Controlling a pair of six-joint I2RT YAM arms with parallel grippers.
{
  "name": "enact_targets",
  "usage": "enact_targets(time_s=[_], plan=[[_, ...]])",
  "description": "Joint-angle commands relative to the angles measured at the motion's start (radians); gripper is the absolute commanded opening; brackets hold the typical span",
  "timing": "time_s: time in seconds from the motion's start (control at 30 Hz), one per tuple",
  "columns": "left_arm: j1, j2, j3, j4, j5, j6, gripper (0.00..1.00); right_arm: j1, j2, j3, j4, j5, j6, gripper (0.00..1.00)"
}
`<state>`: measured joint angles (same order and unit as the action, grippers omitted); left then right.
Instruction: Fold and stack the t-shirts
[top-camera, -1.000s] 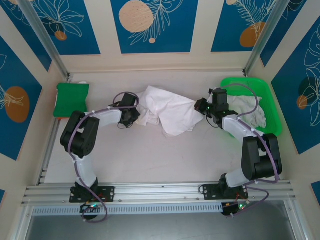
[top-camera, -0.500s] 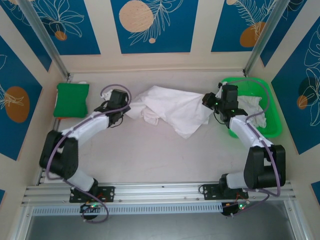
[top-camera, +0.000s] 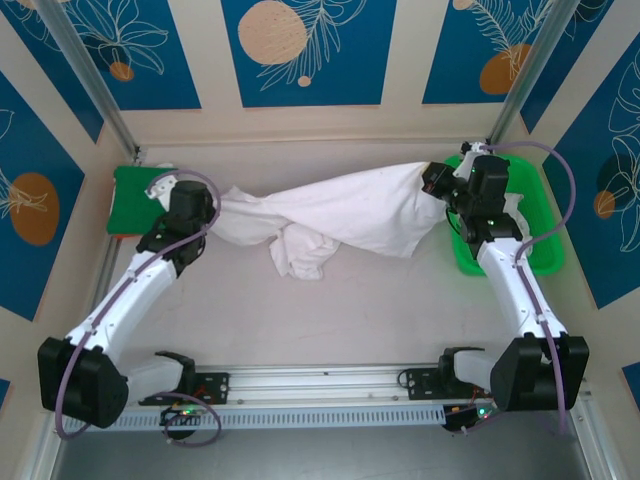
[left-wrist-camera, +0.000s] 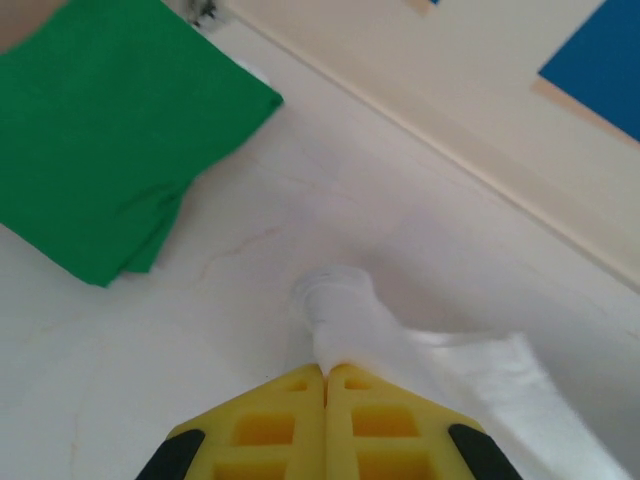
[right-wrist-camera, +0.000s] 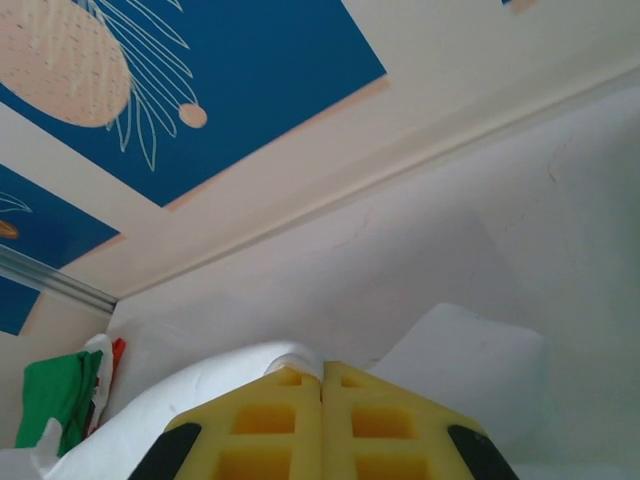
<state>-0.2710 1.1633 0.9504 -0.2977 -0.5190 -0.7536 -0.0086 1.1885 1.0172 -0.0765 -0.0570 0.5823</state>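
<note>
Over the last second the two arms have swung apart. They were working close together in the middle of the surface (top-camera: 330, 310), with the t-shirt (top-camera: 340, 212) bunched in a heap between them. Now the right tool (top-camera: 428, 183) has come up against the inner edge of the green tray (top-camera: 540, 225). The left tool (top-camera: 213, 206) has gone well away from the tray, just beside a folded green cloth (top-camera: 135, 200).

Both tools are pinched tight on the white fabric. In the left wrist view the yellow fingers (left-wrist-camera: 290, 420) meet with a rolled edge of the t-shirt (left-wrist-camera: 335, 305) squeezed between them, and the green cloth (left-wrist-camera: 100, 130) lies beyond. In the right wrist view the fingers (right-wrist-camera: 290, 425) are likewise together over a hump of the shirt (right-wrist-camera: 180, 405).

The shirt now reaches from the tray edge across to the left tool as one long band, drawn out rather than heaped. It is not flat, though. Partway along, on the side away from the tray, the cloth is twisted, and a clump sags down onto the surface.

I judge this to be the spreading step, well begun but not finished. No fold has been made and this shirt is not yet stacked. The twist probably has to come out, by a shake or a fresh grip, before the shirt can be laid down square.
</note>
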Motion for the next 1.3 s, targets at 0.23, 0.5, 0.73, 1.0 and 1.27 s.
enact_targets(time_s=[0.23,0.5,0.73,1.0,1.27], plan=[[0.139,0.104,0.23,0.032,0.081,0.126,0.0,-0.027,0.124,0.328,0.059,-0.155,0.02,0.0],[0.232,0.269,0.586,0.05,0.15,0.18,0.0,-0.018,0.285,0.67,0.059,-0.254,0.064,0.0],[0.265,0.264,0.658,0.126,0.182,0.178,0.0,-0.014,0.321,0.831,0.051,-0.305,0.07,0.0],[0.265,-0.035,0.11,0.213,0.189,0.13,0.0,0.01,0.095,0.359,0.013,-0.375,0.015,0.0],[0.265,-0.353,-0.396,0.034,0.173,-0.075,0.07,0.051,-0.127,-0.182,-0.122,-0.313,0.04,0.0]])
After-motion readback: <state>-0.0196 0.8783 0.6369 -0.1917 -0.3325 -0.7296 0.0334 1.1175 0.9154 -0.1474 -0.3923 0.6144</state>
